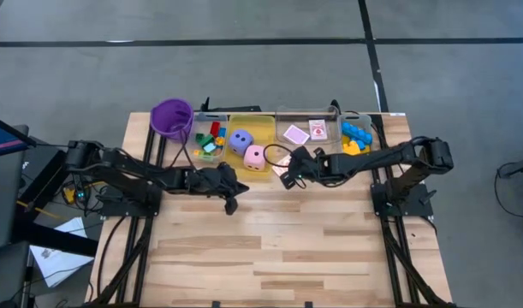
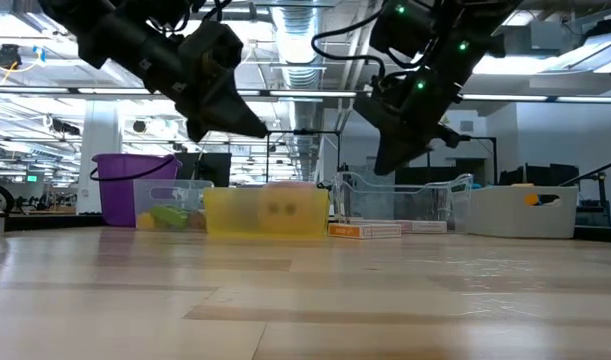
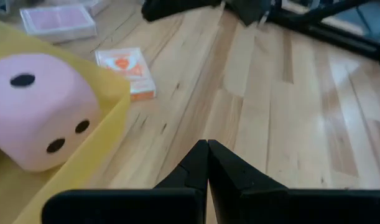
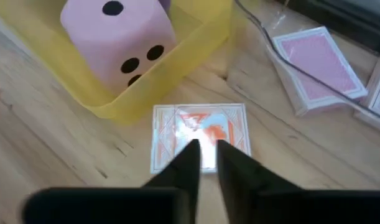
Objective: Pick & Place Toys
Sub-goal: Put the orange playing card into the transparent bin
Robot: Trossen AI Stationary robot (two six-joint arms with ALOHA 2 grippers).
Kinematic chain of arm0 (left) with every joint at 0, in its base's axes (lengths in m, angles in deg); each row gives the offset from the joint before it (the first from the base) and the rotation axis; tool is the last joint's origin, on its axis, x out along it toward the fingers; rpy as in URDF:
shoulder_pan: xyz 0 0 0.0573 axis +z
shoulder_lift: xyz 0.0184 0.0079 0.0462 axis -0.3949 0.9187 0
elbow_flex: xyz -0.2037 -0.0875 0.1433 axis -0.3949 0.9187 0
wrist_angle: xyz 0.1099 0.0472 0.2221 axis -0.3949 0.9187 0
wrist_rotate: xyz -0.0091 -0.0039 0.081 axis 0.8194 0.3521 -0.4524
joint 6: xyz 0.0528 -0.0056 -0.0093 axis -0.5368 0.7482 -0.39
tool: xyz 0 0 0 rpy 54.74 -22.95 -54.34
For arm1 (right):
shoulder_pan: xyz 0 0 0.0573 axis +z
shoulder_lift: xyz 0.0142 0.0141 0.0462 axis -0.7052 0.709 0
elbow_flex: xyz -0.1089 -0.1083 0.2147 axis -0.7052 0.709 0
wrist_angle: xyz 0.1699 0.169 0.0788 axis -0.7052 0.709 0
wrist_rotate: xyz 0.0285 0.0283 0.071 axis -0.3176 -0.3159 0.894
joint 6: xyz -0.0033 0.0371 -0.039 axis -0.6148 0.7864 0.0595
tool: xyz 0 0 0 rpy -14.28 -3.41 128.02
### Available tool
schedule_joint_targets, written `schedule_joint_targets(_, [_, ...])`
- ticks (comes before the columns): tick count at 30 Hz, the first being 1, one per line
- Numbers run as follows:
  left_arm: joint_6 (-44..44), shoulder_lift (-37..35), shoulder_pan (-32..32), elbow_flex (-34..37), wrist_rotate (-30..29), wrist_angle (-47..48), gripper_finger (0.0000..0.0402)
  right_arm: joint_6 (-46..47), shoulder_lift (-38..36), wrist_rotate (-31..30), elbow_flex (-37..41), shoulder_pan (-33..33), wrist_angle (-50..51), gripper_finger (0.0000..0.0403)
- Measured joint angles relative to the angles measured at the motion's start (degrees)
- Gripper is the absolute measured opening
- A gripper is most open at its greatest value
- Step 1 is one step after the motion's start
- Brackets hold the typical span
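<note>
From above, the table [image 1: 270,248] carried a row of containers along its far edge: a purple cup [image 1: 171,117], a clear bin of small bricks [image 1: 211,139], a yellow bin [image 1: 265,128] holding a purple die [image 1: 240,141] and a pink die [image 1: 255,157], then a clear bin [image 1: 308,113] with pink-backed cards [image 1: 297,133] and, beyond it, a bin of blue and yellow bricks [image 1: 356,137]. The left gripper [image 1: 231,204] hung just in front of the yellow bin; the right gripper [image 1: 288,175] hung beside that bin's right corner.

At table height, both arms came down from above with their tips clear of the wood, and a flat card box [image 2: 364,230] lay on the table to the right of the yellow bin.

The left wrist camera showed that gripper's fingers [image 3: 196,165] pressed together with nothing between them, waiting; the card box lay beyond on the bare wood, just beside the yellow bin.

The right wrist camera looked straight down on the orange-and-white card box [image 4: 199,134], which lay flat against the yellow bin's wall. The right fingers [image 4: 183,165] stood close together with a narrow gap over the box, apparently gripping nothing.

The step in hand seemed to be picking up this box. To do it well, the fingers would need to spread wider than the box, come down astride its short sides, and stay clear of the bin wall; a flat box on wood may slide rather than lift
</note>
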Motion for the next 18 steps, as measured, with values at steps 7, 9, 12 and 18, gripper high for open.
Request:
schedule_joint_targets(7, [0.0, -0.97, 0.0, -0.02, -0.02, -0.23, 0.0, -2.9, 0.01, 0.03, 0.0, -1.63, -0.07, 0.0014])
schedule_joint_targets(9, [0.0, -0.97, 0.0, -0.02, -0.02, -0.23, 0.0, -2.98, 0.56, 0.0, 0.0, -2.12, -0.2, 0.0013])
schedule_joint_targets(12, [0.0, -0.97, 0.0, -0.02, -0.02, -0.23, 0.0, -3.65, 2.12, 0.24, 0.04, -2.77, -0.85, 0.0004])
schedule_joint_targets(18, [0.0, -0.95, 0.0, -0.02, -0.04, -0.06, 0.0, -7.7, 8.98, 5.48, -0.04, -4.09, -11.02, 0.0003])
